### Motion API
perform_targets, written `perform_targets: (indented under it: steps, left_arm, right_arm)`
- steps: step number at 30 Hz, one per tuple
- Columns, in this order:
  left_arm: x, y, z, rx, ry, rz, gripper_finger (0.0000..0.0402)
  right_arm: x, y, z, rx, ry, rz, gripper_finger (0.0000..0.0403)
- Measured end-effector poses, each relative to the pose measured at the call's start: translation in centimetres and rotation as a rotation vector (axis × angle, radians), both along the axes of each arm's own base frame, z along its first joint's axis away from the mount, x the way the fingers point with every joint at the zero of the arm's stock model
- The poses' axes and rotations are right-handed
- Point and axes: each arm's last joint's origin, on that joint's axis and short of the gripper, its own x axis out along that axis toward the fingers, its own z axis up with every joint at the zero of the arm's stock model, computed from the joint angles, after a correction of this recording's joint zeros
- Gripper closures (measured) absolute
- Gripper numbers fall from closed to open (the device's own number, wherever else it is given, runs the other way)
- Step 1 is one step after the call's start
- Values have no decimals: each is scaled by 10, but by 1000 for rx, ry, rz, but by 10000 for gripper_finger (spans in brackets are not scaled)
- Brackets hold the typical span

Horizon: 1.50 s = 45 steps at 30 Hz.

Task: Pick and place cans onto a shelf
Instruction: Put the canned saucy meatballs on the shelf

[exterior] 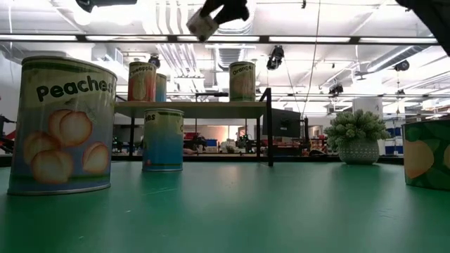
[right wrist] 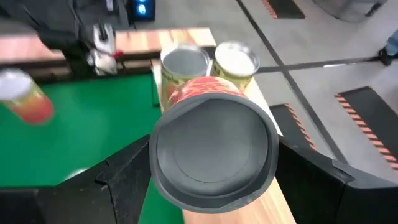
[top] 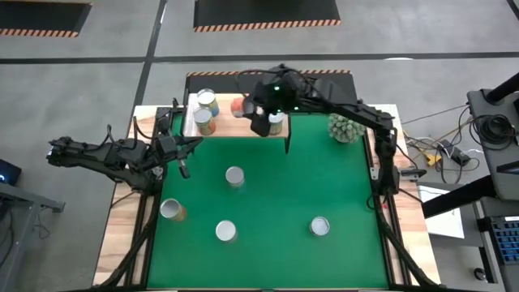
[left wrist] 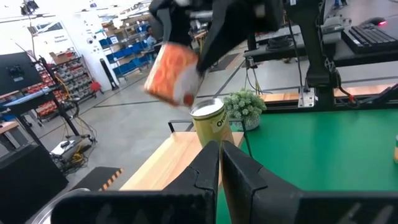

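Right gripper [top: 258, 113] holding orange can [right wrist: 214, 146] tilted, carrying it above shelf [top: 195, 130]. Judgement: levelling can upright before lowering, aiming for open board beside the three cans there, avoiding knocking them.

Shelf carrying two cans [top: 206, 111] at one end, one [top: 276, 123] under right arm.

Four cans [top: 234, 177] waiting on counter [top: 340, 186].

Left gripper [left wrist: 219, 163] pinched narrow, empty, waiting at counter's left edge.
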Motion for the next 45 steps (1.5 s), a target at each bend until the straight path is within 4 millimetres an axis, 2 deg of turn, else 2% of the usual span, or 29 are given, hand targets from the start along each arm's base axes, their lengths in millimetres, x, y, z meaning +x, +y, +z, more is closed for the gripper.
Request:
perform_targets:
  steps: [8, 13, 16, 24, 30, 35, 38, 45]
  left_arm:
    - [1, 0, 0, 1, 4, 0, 402]
    - [1, 0, -1, 2, 7, 0, 402]
    - [1, 0, -1, 2, 10, 0, 402]
    - [1, 0, -1, 7, 15, 0, 402]
    - [1, 0, -2, 9, 20, 0, 402]
    - [1, 0, -2, 10, 20, 0, 402]
    - [1, 0, -2, 10, 20, 0, 402]
    - [2, 0, -2, 10, 21, 0, 402]
  right_arm:
    - [39, -3, -51, -50, 146, 124, 115]
    - [58, -9, -84, -75, 235, 127, 115]
    - [63, -12, -95, -118, 280, 108, 115]
    - [67, -14, -105, -129, 312, 106, 90]
    - [68, -15, -105, -122, 303, 95, 68]
    - [67, -17, -104, -123, 298, 89, 67]
    - [66, -17, -101, -132, 291, 91, 72]
    - [62, -16, -79, -182, 214, 105, 77]
